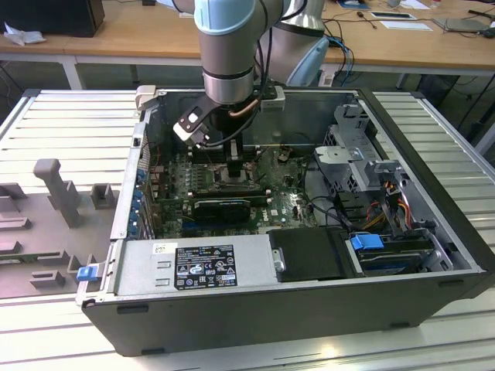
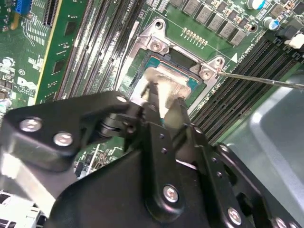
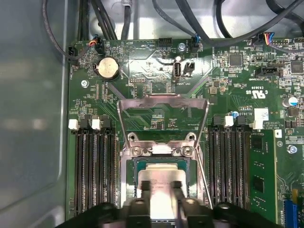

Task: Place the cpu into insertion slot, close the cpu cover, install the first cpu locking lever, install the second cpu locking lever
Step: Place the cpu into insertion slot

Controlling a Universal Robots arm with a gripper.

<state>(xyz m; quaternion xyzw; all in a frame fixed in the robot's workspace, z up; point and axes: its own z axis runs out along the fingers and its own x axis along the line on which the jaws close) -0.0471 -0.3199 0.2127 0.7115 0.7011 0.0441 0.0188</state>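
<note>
Grey slatted metal forms the worktop (image 1: pixel 433 124), which carries an open computer case (image 1: pixel 309 309) lying on its side. The robot arm (image 1: pixel 228 46) reaches down into the case, toward the exterior view's left and the far wall. Under it lies the green board (image 3: pixel 156 61).

Finding: the gripper (image 2: pixel 165 102) hangs directly over the slot (image 3: pixel 137 166), which sits between two banks of long black memory slots (image 3: pixel 92 166). In both wrist views the fingers (image 2: pixel 179 111) stand a little apart, with a narrow gap between them. They do not clasp the chip's edges.

Finding: the chip (image 3: pixel 161 178) lies flat inside the slot's frame, straight below the fingertips and wider than the gap between them. Whether the tips touch its silver top cannot be told. It appears seated, as a judgement only.

Finding: the cover (image 3: pixel 161 99) is swung back open on the side of the slot away from the fingers, toward the round battery (image 3: pixel 108 68). The board shows through its cut-out. It is not yet closed.

Finding: a thin wire lever (image 2: pixel 266 80) in the second wrist view angles out from the slot's corner over the memory slots, and looks unlatched.
</note>
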